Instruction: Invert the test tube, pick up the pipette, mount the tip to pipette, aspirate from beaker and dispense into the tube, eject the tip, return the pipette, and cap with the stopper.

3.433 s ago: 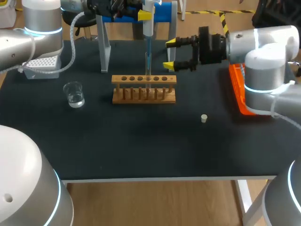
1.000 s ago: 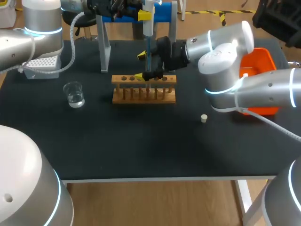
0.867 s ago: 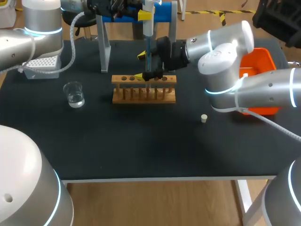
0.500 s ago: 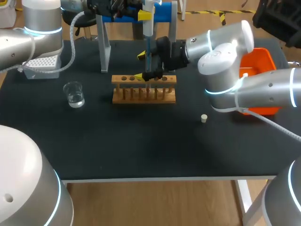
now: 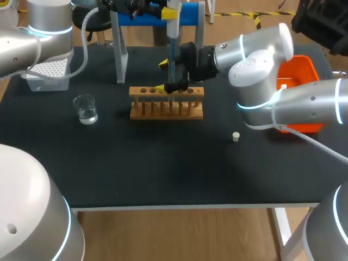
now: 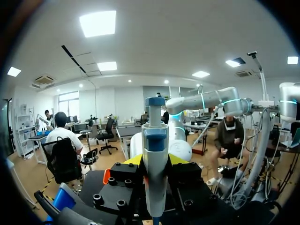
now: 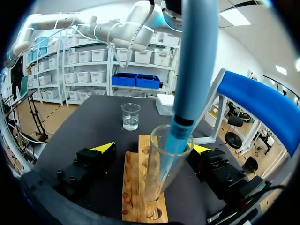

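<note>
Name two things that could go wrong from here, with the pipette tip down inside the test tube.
1. The pipette tip sits close to the rim of the test tube. Lifted off-line, it might catch and tilt the tube in the rack, since the right gripper stands open around it.
2. The stopper lies loose near the right arm, which might knock it away.

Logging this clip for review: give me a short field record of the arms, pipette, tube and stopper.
left gripper: shut on pipette, upright above the rack
right gripper: fingers open, either side of the test tube
pipette: lower end inside the tube's mouth
test tube: upright in rack
stopper: loose on table, right of rack
beaker: left of rack, holds clear liquid
</note>
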`<action>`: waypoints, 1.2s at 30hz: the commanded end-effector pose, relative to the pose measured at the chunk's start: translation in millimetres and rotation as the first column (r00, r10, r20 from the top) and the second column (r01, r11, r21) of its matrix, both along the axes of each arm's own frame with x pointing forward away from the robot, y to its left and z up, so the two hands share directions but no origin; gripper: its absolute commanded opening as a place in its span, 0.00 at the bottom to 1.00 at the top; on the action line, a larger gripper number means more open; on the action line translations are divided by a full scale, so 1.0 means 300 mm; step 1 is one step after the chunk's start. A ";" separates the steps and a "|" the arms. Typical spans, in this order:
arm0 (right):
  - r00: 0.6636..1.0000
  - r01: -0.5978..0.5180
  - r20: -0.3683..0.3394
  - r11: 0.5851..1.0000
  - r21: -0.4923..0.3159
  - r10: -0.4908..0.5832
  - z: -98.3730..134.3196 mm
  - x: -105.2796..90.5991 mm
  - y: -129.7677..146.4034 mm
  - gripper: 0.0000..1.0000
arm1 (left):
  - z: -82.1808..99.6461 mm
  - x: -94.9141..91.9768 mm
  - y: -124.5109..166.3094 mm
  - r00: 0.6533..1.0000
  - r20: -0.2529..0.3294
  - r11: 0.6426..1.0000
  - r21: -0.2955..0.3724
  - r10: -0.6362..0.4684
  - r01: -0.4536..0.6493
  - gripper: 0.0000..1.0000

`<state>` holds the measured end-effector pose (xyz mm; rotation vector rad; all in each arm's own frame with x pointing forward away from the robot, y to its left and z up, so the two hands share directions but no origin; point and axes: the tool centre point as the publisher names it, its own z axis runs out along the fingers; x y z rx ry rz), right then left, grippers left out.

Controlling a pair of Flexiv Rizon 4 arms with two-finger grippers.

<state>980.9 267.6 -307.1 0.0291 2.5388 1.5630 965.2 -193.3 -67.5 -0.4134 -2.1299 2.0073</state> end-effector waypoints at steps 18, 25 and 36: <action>1.000 -0.003 -0.002 1.000 -0.001 0.003 0.001 0.003 -0.002 1.00 | 0.078 -0.035 -0.024 0.999 0.037 0.999 0.043 0.015 -0.016 0.00; 1.000 -0.003 -0.002 1.000 -0.001 0.003 0.001 0.003 -0.002 1.00 | 0.105 -0.047 -0.030 0.998 0.053 0.998 0.055 0.019 -0.022 0.00; 1.000 -0.003 -0.002 1.000 -0.001 0.003 0.001 0.003 -0.002 1.00 | 0.139 -0.063 -0.051 0.997 0.075 0.997 0.070 0.022 -0.028 0.00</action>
